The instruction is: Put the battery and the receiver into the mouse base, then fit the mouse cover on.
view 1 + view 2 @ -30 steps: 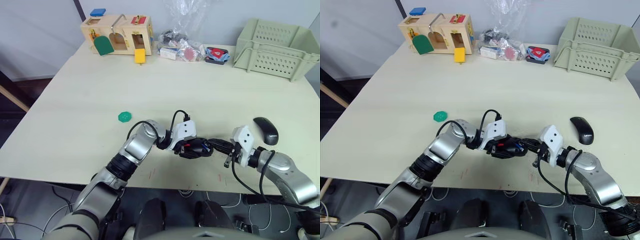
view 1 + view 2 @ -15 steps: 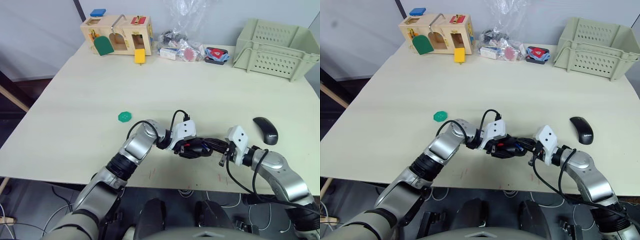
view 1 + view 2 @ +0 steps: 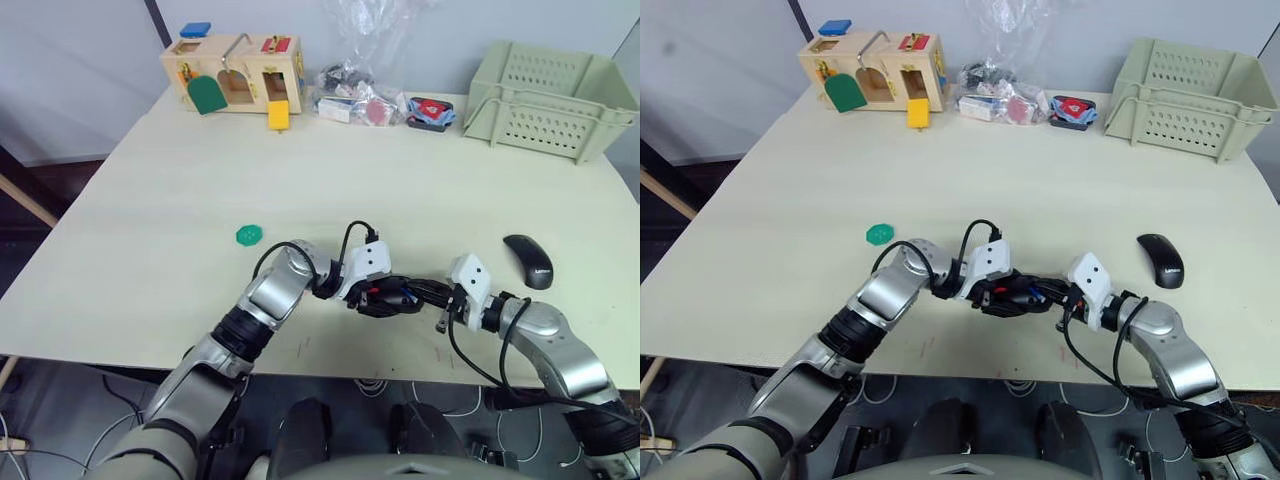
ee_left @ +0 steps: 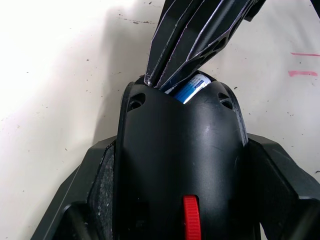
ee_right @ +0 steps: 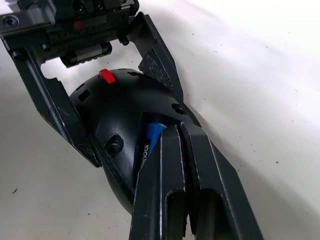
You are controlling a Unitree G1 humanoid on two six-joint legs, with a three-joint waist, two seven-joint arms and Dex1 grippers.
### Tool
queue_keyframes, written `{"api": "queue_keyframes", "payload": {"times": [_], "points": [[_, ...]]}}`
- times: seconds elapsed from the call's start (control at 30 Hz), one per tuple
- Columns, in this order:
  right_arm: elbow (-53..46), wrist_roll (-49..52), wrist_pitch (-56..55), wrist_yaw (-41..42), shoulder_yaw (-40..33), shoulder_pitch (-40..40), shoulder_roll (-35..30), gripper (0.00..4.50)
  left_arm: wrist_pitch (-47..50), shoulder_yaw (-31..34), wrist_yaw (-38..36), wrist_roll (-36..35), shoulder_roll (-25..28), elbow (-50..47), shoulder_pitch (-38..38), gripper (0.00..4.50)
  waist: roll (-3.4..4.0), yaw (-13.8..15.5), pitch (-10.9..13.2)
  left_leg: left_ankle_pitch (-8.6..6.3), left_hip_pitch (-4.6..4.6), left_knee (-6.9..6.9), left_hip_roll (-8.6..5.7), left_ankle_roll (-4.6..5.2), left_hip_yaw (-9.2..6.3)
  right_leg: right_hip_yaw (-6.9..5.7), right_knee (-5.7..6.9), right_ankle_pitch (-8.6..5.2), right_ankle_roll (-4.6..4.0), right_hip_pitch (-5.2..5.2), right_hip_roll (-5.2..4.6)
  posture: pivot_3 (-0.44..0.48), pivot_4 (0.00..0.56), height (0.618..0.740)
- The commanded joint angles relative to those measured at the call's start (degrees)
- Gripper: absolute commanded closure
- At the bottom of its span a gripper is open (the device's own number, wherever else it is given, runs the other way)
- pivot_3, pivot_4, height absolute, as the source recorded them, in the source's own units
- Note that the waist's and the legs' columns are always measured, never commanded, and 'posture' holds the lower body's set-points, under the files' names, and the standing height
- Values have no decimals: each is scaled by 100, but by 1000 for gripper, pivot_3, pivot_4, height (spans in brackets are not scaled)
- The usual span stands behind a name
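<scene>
The left hand (image 3: pixel 385 297) is clamping the mouse base (image 4: pixel 182 150) between its two fingers (image 4: pixel 102 185), holding it at the near middle of the worktop (image 3: pixel 150 200); in the left wrist view the fingers are pressing against both sides of the black shell, whose red wheel (image 4: pixel 190 215) is showing. The right hand (image 3: pixel 428 292) is reaching in from the right with its fingers (image 5: pixel 170 175) drawn close together, their tips sitting in the base's hollow right against the battery (image 5: pixel 150 140). The battery's white-and-blue body is lying inside the hollow, partly hidden by the fingertips, which are shut and not gripping it. The two hands are meeting at the base, tip to tip.

The mouse cover (image 3: pixel 529 261) is lying on the worktop to the right, well apart from both hands. A green disc (image 3: pixel 249 235) is resting left of the hands, a little farther back. Along the far edge, a wooden toy house (image 3: pixel 235 68) is standing at the left, a plastic bag of small items (image 3: pixel 360 95) is sitting in the middle, and a pale green crate (image 3: pixel 545 95) is sitting at the right.
</scene>
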Motion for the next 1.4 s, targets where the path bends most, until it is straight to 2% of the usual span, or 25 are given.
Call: {"api": "queue_keyframes", "payload": {"times": [0.03, 0.23, 0.5, 0.57, 0.77, 0.87, 1.1, 1.13, 1.4], "points": [[300, -261, -55, 2, 137, 125, 24, 4452, 180, -186, -96, 100, 135, 88, 146, 1562, 0, -5, 0, 0, 6, 0, 1, 0, -1, 0, 0, 0, 0, 4, 1, 0, 150, 740], [187, -482, -757, -72, -95, 66, -46, 4452, 119, -192, -83, 104, 154, 92, 164, 1562, 1, -11, 1, 0, 9, 0, 2, 0, 0, 1, 0, 0, -1, 6, 2, 0, 150, 740], [-218, -193, -1261, -25, -673, 403, -119, 4452, 53, -186, -32, 112, 149, 141, 173, 1562, 10, 27, 6, 0, 5, 0, 2, 0, 1, 2, -1, 0, 0, 6, 1, 0, 150, 740], [-433, 355, -1153, 183, -986, 652, -113, 4452, 39, -179, -26, 111, 152, 155, 165, 1562, 10, 24, 6, 0, 2, 0, 0, 0, 1, 2, -3, 0, 0, 6, -1, 0, 150, 740], [-551, 978, -1360, 1022, -1584, 1285, -494, 4452, 39, -160, 2, 103, 162, 139, 180, 1562, 10, 14, 7, 0, 10, 1, 1, 0, 1, 4, 0, 0, -1, 7, 0, 0, 150, 740], [-437, 1272, -1513, 1350, -1933, 1532, -596, 3637, 44, -159, 6, 98, 170, 112, 197, 1562, 11, 8, 7, 0, 10, 2, 1, 0, 4, 9, 0, 0, -1, 7, -1, 0, 150, 740], [-232, 1539, -1898, 1913, -2466, 1996, -606, 212, 24, -159, 13, 100, 167, 96, 203, 1562, 11, 20, 7, 0, 10, 0, 1, 0, 2, 8, -1, 0, -2, 7, -1, 0, 150, 740], [-185, 1528, -2002, 1973, -2515, 2050, -583, 38, 20, -157, 15, 100, 167, 97, 202, 1562, 11, 16, 7, 0, 10, 0, 1, 0, 2, 8, -1, 0, -2, 7, -1, 0, 150, 740], [-15, 1825, -2553, 2553, -2751, 2410, -394, 38, 4, -150, -3, 94, 203, 47, 255, 1562, 12, 11, 7, 0, 12, 1, 1, 0, 3, 10, -1, 0, -2, 7, -2, 0, 150, 740]]}}
